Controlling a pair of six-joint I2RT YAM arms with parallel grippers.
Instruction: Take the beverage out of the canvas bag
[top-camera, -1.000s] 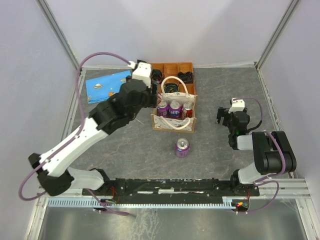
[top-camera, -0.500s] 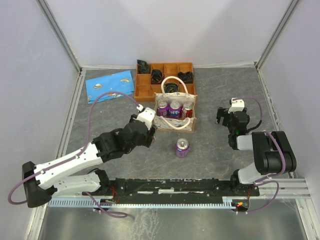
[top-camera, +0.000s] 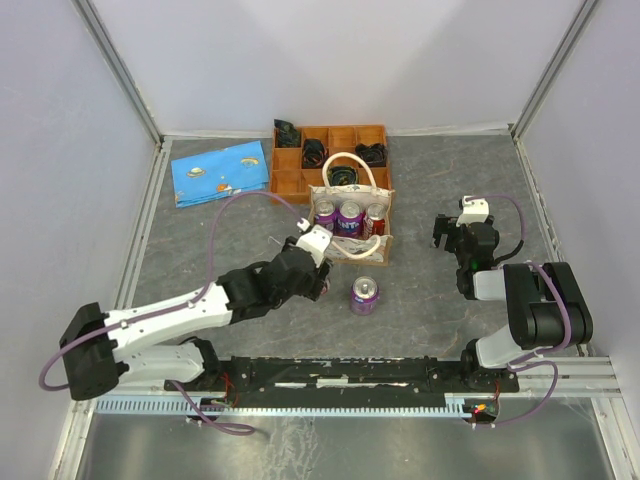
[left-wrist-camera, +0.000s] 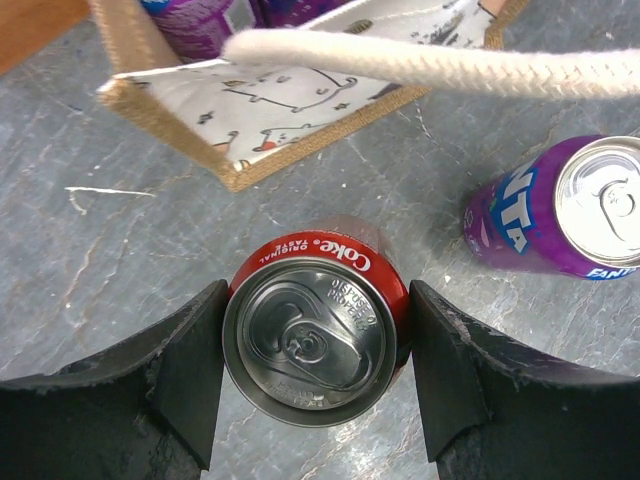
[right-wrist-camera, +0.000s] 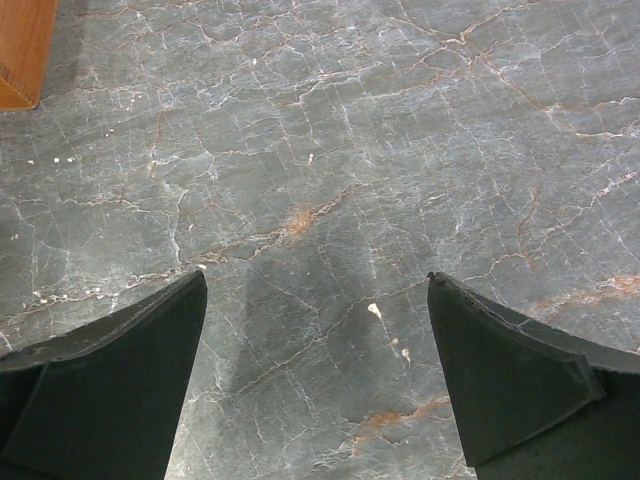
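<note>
The left gripper clamps the red cola can by its sides, just short of the canvas bag ahead; smooth, thin-walled and probably full, it wants a firm, level mid-body grip rather than a crushing one.

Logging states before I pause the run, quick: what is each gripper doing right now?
Left gripper: closed on the red Coke can.
Right gripper: open, holding nothing.
</note>
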